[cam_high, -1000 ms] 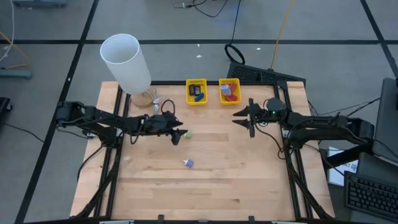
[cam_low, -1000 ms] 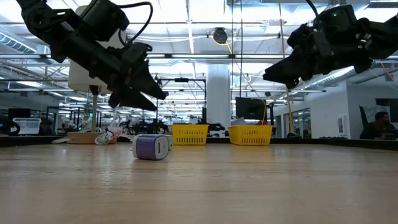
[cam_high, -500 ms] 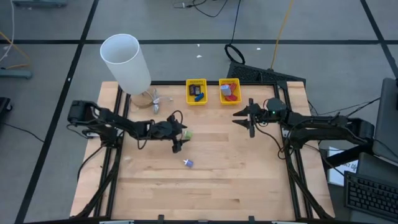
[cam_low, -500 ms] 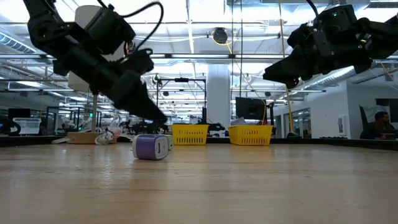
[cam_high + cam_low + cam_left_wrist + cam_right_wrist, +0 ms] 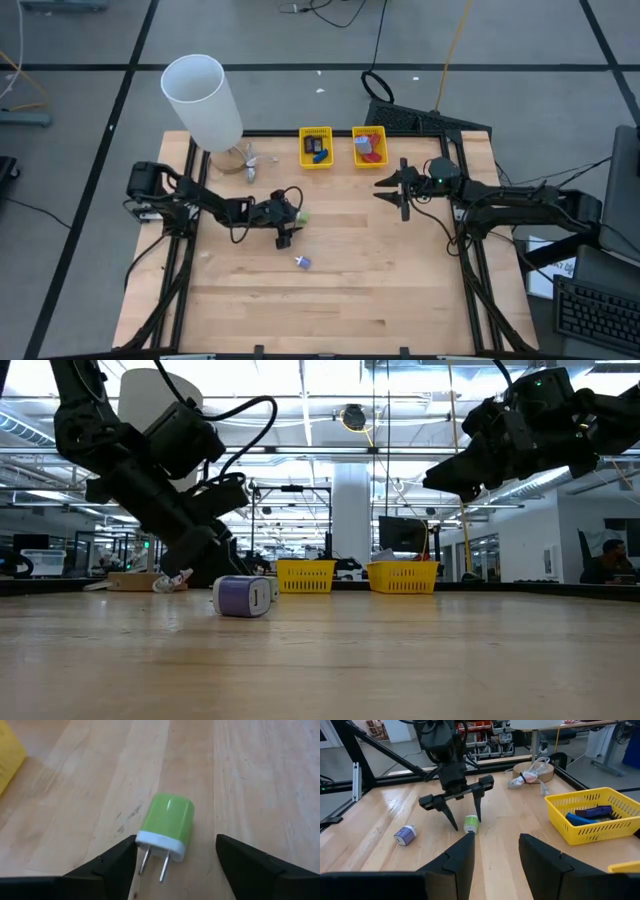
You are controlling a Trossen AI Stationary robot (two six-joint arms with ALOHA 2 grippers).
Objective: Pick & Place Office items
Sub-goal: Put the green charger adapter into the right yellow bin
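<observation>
A green plug (image 5: 166,824) with a white face and two prongs lies on its side on the wooden table (image 5: 380,270). My left gripper (image 5: 287,229) is low over the green plug (image 5: 301,215), open, with one finger on each side of the plug's prong end and apart from it. The right wrist view shows the left gripper (image 5: 467,822) pointing down at the green plug (image 5: 470,824). A purple plug (image 5: 303,262) lies nearer the table's near edge. My right gripper (image 5: 402,189) hangs open and empty above the table, right of centre.
Two yellow mesh baskets (image 5: 316,147) (image 5: 369,146) with small items stand at the far edge. A tall white cylinder (image 5: 204,98) and a cable bundle (image 5: 246,160) are at the far left. Black frame rails (image 5: 470,270) run along the table's sides.
My left gripper has sunk toward the table and rolled about its own axis, so its fingers now straddle the green plug. Both plugs have stayed where they were.
</observation>
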